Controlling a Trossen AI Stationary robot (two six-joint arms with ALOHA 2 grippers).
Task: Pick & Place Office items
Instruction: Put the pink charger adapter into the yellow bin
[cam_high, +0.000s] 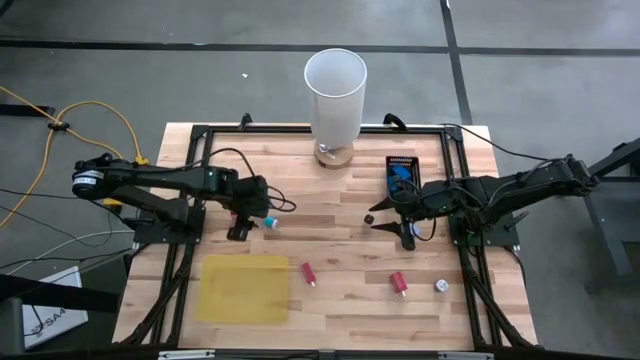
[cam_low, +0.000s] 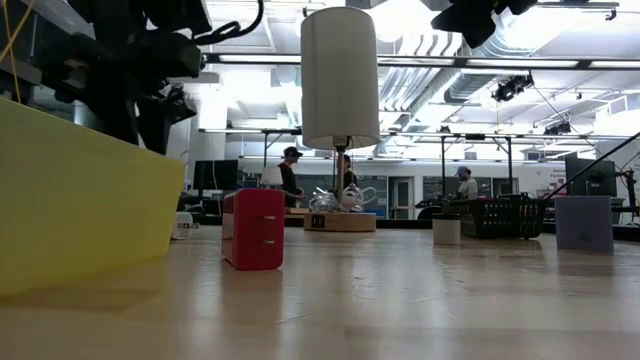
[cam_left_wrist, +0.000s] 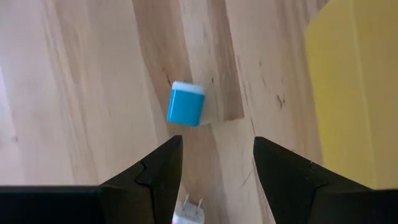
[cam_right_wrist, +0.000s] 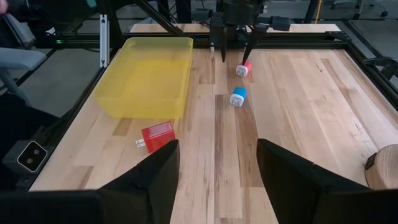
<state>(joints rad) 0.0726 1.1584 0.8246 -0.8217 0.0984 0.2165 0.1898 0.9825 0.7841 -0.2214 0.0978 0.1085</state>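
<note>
Yellow bin (cam_right_wrist: 149, 81), red plug (cam_right_wrist: 157, 135) nr it, blue plug (cam_right_wrist: 238, 96) mid-table.

Tall white cylinder (cam_high: 335, 92) upright on a round wooden base (cam_high: 334, 155) at the table's (cam_high: 340, 305) twelve o'clock edge. Yellow tray (cam_high: 243, 289) at seven o'clock. Small black tray (cam_high: 402, 174) at two o'clock. People standing in the room (cam_low: 288, 176) beyond.

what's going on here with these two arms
Two robot arms are sorting small office items on a wooden table. The left gripper hangs open over a blue block lying on the wood beside the yellow tray, holding nothing. The right gripper waits open near the black tray, also empty. Red pieces and a whitish round one lie loose on the table's near side.
</note>
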